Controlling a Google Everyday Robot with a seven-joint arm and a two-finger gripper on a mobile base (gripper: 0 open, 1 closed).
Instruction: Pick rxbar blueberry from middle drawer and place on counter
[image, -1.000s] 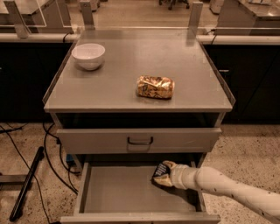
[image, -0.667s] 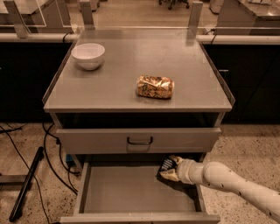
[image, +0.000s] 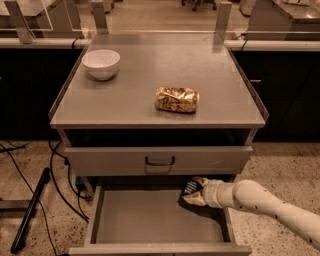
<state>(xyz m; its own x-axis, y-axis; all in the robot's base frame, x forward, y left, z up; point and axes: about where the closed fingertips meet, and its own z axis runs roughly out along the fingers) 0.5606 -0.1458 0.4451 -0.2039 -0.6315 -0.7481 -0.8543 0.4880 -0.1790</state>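
Observation:
The middle drawer (image: 145, 220) is pulled open below the counter (image: 125, 100), showing its flat grey floor. My gripper (image: 194, 191) reaches in from the right on a white arm, at the drawer's back right corner. It is shut on the rxbar blueberry (image: 190, 187), a dark wrapper with white lettering, held just above the drawer floor under the closed drawer front.
On the counter stand a white bowl (image: 101, 63) at the back left and a shiny gold-and-brown can (image: 177, 99) lying on its side near the middle. A closed drawer front with a black handle (image: 160, 161) is above the open drawer. Cables lie on the floor at left.
The gripper with the bar has risen a little and moved back toward the drawer's rear right corner; the arm has shifted right.

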